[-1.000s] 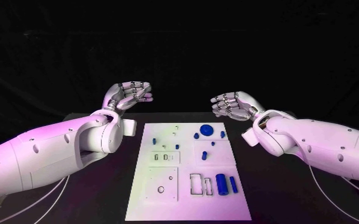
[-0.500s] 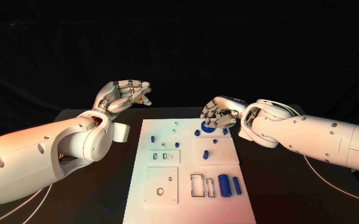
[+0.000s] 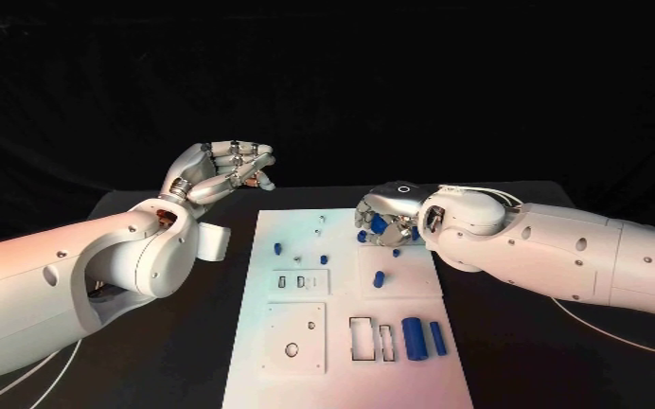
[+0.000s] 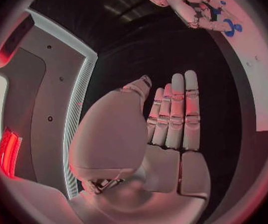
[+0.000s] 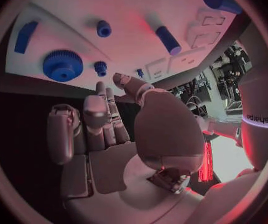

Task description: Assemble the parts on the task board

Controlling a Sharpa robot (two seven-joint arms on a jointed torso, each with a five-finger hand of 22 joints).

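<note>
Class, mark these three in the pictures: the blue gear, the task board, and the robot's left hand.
blue gear (image 5: 63, 65): right wrist view, middle of its toothed top face.
task board (image 3: 348, 381): head view, bare white surface near its front edge.
left hand (image 4: 171, 129): left wrist view, middle of its straightened fingers.

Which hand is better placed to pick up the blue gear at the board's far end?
Right. The right hand hangs directly over the gear, fingers apart. The left hand is raised off the board's far left corner.
</note>
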